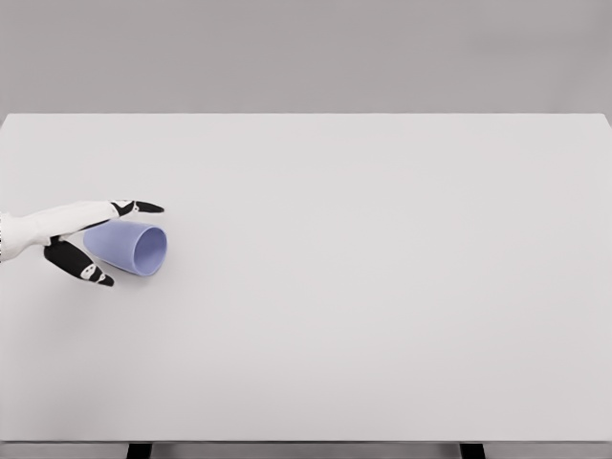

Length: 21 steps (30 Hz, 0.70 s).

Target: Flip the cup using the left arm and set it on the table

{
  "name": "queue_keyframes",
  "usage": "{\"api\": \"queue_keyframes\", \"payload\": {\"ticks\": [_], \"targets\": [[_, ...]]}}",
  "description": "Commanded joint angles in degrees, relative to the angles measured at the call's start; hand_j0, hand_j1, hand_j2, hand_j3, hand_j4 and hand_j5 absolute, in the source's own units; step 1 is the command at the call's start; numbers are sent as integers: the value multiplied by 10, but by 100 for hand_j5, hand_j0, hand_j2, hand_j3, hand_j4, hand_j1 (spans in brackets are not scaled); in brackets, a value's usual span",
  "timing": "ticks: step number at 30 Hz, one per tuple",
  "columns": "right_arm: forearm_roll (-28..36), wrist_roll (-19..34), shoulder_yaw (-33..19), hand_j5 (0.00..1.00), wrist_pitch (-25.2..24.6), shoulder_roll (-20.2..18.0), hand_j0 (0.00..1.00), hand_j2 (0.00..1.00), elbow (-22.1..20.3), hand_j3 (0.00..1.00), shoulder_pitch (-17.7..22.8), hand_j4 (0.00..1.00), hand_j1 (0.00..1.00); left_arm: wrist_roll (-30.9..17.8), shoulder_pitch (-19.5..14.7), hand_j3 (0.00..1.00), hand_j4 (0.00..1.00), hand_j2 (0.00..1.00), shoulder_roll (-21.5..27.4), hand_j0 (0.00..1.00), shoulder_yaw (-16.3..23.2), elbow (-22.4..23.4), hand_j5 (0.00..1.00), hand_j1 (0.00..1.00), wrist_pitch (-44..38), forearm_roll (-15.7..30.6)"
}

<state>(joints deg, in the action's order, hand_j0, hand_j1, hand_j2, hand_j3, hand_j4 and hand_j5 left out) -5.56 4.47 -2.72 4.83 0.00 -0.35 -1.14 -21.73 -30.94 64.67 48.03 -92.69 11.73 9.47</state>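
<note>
Head view shows the near part of the white table [382, 363] bare, so nothing lies between me and the work along the front edge. Farther back, at the left side, my left hand [81, 239] comes in from the picture's left edge and is open around the lavender cup [129, 248]. The cup lies on its side, its open mouth turned to the right and slightly toward me, its narrower base turned back toward my palm. I do not hold it yet: my thumb [81, 267] sits below and in front of the cup wall, and a finger [142, 207] reaches over the top, not yet pinching the body from opposite sides. Whether the cup rests on the table I cannot tell; the faint shadow sits close beneath it. I judge the flip not yet begun, since the cup still lies ungrasped on its side. My right arm is out of view. Beyond, the tabletop runs to its far edge against a grey wall [306, 53].
</note>
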Motion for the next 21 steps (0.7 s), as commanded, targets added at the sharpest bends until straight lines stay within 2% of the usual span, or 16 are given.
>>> {"api": "queue_keyframes", "payload": {"ticks": [1, 2, 4, 21], "targets": [[0, 1, 0, 100, 0, 0, 100, 100, 0, 100, 0, 100, 100, 0, -1, 100, 100, 100, -30, 100, 0, 29, 100, 100, -1, -30], [0, 0, 0, 100, 0, 0, 100, 100, 0, 100, 0, 100, 100, 0, -4, 100, 100, 100, -51, 100, 0, 48, 100, 100, -11, -41], [0, 0, 0, 100, 0, 0, 100, 100, 0, 100, 0, 100, 100, 0, -4, 100, 100, 100, -60, 100, 0, 51, 100, 100, -48, -54], [0, 0, 0, 100, 0, 0, 100, 100, 0, 100, 0, 100, 100, 0, -3, 100, 100, 100, -60, 100, 7, 51, 100, 100, -54, -64]]}}
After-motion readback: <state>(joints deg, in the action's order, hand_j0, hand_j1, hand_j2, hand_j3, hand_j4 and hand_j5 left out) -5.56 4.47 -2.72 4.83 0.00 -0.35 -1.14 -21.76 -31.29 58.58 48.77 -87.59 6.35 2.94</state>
